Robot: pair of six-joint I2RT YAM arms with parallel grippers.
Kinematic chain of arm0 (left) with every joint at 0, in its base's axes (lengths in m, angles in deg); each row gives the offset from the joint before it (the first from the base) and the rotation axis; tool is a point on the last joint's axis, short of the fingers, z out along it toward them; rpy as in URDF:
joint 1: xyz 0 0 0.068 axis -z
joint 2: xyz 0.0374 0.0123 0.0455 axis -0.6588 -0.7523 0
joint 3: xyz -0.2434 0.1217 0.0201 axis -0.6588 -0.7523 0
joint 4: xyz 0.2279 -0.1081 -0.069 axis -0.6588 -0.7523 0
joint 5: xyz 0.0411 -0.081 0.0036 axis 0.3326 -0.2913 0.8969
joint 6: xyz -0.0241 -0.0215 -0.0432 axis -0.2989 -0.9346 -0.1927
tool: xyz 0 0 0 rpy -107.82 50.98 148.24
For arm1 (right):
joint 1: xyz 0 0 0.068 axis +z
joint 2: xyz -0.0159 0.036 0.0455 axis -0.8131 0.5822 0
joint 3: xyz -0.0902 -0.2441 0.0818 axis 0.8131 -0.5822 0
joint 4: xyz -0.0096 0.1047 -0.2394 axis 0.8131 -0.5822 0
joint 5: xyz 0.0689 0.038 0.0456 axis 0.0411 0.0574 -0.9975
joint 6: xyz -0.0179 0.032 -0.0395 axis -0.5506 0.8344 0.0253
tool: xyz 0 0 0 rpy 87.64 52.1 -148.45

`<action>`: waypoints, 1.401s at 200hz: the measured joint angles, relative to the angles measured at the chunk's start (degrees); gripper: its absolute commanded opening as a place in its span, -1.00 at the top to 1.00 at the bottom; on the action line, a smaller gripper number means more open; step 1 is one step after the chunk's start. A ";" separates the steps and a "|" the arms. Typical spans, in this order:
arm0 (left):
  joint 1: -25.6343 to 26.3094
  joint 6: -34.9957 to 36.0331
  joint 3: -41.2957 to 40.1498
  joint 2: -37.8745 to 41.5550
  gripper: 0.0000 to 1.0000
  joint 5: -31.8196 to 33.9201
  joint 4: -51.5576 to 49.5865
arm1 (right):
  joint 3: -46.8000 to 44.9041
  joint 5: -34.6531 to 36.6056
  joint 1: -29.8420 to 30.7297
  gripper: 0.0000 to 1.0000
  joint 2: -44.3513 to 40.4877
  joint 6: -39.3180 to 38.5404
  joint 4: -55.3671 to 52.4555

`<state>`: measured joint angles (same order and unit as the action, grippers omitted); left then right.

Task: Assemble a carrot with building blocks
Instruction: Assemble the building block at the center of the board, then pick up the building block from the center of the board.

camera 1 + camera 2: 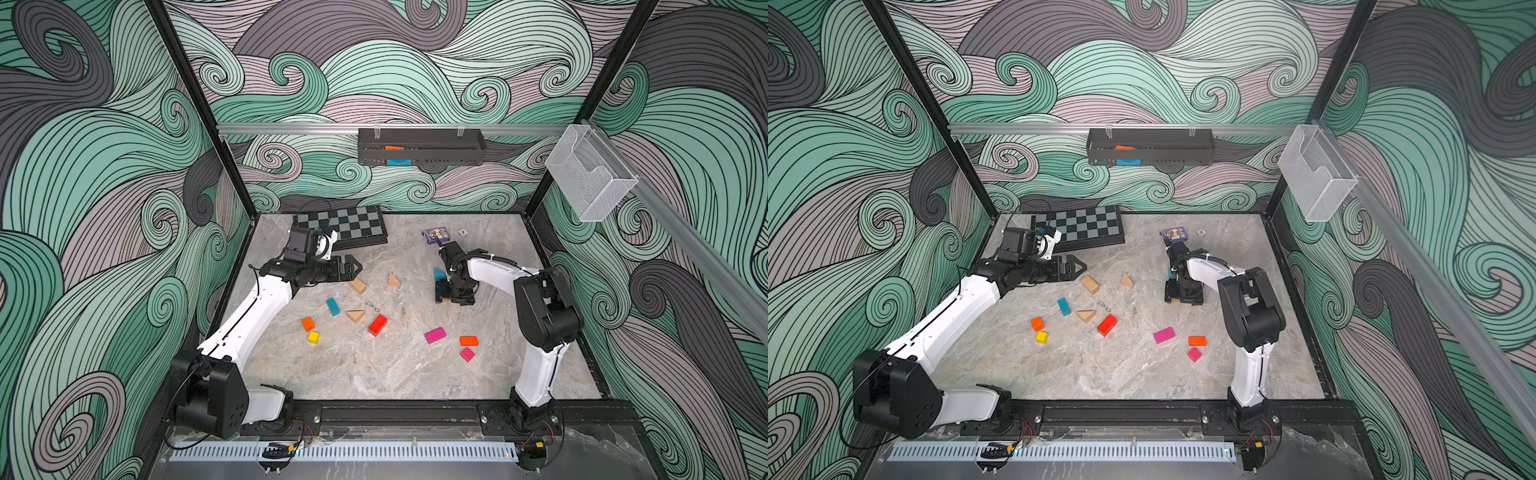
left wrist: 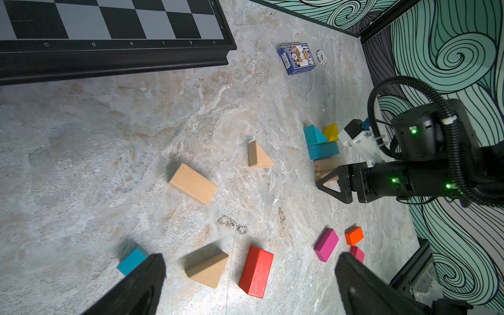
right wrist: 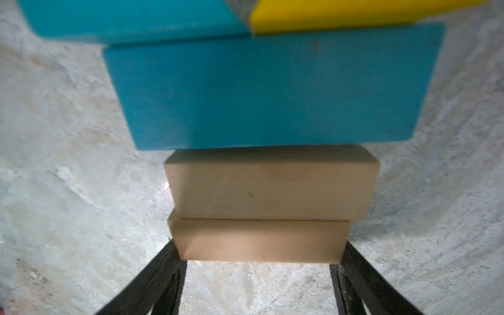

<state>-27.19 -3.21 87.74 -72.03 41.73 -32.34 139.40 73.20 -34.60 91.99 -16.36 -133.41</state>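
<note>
A flat row of building blocks lies at the right: a teal wedge [image 2: 313, 133] and a yellow wedge [image 2: 331, 132], then a teal bar [image 3: 270, 90], then two tan bars [image 3: 272, 185]. My right gripper [image 1: 446, 296] points down, shut on the ends of the nearer tan bar [image 3: 259, 240]. Loose blocks are scattered mid-table: a tan bar [image 1: 357, 286], two tan wedges [image 1: 393, 280], a small teal bar [image 1: 333, 306], a red bar [image 1: 377, 325], orange [image 1: 308, 323] and yellow [image 1: 313, 337] cubes, and pink [image 1: 435, 335] and orange [image 1: 468, 341] pieces. My left gripper [image 1: 353, 268] hovers open and empty beside the tan bar.
A chequered board [image 1: 345, 224] lies at the back left behind my left wrist. A blue card box [image 1: 435, 235] and a white chip [image 1: 462, 232] sit at the back right. A small dark mark on the table top lies among the blocks. A black tray [image 1: 422, 147] hangs on the back rail.
</note>
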 measured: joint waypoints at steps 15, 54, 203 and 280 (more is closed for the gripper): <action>0.00 0.00 0.00 0.00 -0.97 -0.02 0.02 | 0.00 0.13 -0.07 -0.82 0.02 -0.11 0.13; 0.02 0.00 0.00 0.00 -0.97 0.00 0.02 | 0.02 0.22 -0.15 -0.97 0.02 -0.85 0.90; 18.82 -2.99 -0.81 3.28 -0.52 2.69 -2.82 | 2.49 -3.67 0.04 -0.97 -26.34 -4.66 -6.91; 42.01 -12.92 -0.85 -13.97 -0.45 9.46 2.54 | 2.49 -10.51 0.17 -0.97 -43.47 -4.81 -12.04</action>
<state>14.82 -16.12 86.89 -86.00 51.19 -29.80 141.89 62.69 -34.43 48.52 -21.17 -145.45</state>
